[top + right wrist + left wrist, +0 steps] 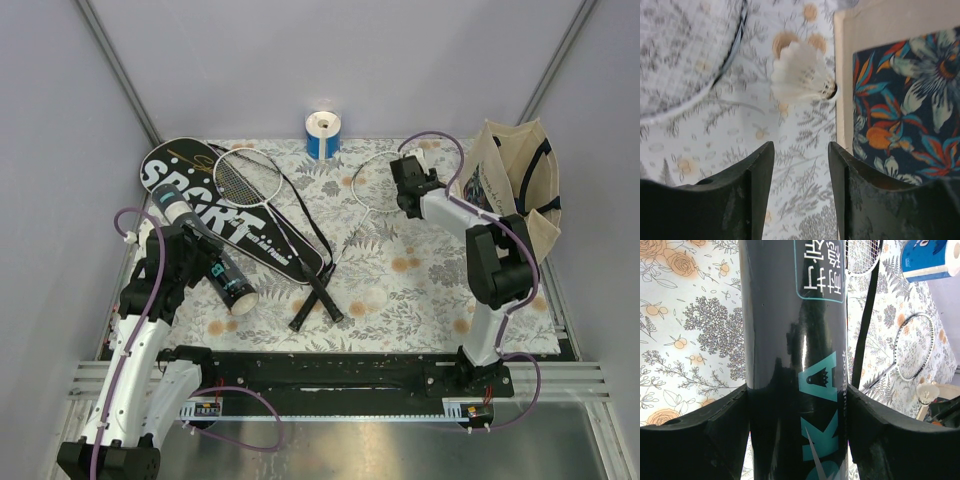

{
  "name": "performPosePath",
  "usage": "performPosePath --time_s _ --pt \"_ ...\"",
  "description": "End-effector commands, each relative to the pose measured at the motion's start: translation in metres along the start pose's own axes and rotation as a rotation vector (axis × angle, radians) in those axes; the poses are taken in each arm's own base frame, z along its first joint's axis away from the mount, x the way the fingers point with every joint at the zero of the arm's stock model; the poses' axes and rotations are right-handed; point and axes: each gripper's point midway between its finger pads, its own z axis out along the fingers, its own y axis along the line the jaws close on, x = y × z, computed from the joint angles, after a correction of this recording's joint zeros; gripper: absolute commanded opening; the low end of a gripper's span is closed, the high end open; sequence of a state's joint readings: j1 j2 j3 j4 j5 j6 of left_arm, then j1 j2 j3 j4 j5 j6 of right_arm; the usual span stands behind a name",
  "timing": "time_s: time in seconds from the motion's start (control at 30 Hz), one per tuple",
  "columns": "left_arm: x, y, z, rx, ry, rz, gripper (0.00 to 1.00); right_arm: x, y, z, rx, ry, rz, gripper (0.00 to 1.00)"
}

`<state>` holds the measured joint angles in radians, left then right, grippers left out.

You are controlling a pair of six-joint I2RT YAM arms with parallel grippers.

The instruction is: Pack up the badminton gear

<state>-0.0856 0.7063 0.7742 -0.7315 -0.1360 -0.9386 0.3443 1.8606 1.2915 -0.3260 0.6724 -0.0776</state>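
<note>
1. Enclosure: plain pale grey walls [330, 60] on three sides, with metal rails [330, 395] along the near edge.
2. Table cloth [420, 290]: white, printed with grey ferns and orange flowers. It covers the working surface.
3. Racket cover [215, 215]: long and black, lying flat at far left, with "SPORT" in large white capitals. Its smaller white lettering is too small to read.
4. Tote bag [500, 165]: cream with a dark floral print on the outside, standing open at far right.
5. Rackets, two, white-framed. The first racket [244, 178] lies with its head on the cover. The second racket [374, 182] lies on the cloth at centre. Their black handles cross near the middle.
6. Tube [228, 278]: black cylinder with a white end, angled over the cover's near edge. It bears teal letters, of which "KA" is readable, and a framed label in Chinese characters. The left gripper [796, 392] is clamped around it, with both fingers against its sides.
7. Roll [322, 135]: blue and white, upright at the far edge. Its print is unreadable.
8. Shuttlecock [801, 72]: white feathers, lying on the cloth with its cork end at the bag's edge. The right gripper [800, 147] is just short of it, jaws parted and holding nothing.
</note>
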Motion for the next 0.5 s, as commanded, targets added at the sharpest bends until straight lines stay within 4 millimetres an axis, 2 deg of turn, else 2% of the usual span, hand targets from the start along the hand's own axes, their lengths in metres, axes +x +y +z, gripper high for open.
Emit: performPosePath --time_s 0.0,0.3,0.47 --pt "-0.022 -0.015 -0.005 0.062 -0.096 -0.014 0.18 -0.046 -0.02 0.014 0.088 -0.074 0.116 0.56" --pt "-0.022 -0.013 -0.002 0.048 -0.094 -0.009 0.18 -0.056 -0.023 0.062 0.091 0.0 0.133 0.56" --pt "-0.023 -0.012 -0.002 0.042 -0.102 -0.009 0.18 -0.068 -0.032 0.077 0.113 0.021 0.151 0.57"
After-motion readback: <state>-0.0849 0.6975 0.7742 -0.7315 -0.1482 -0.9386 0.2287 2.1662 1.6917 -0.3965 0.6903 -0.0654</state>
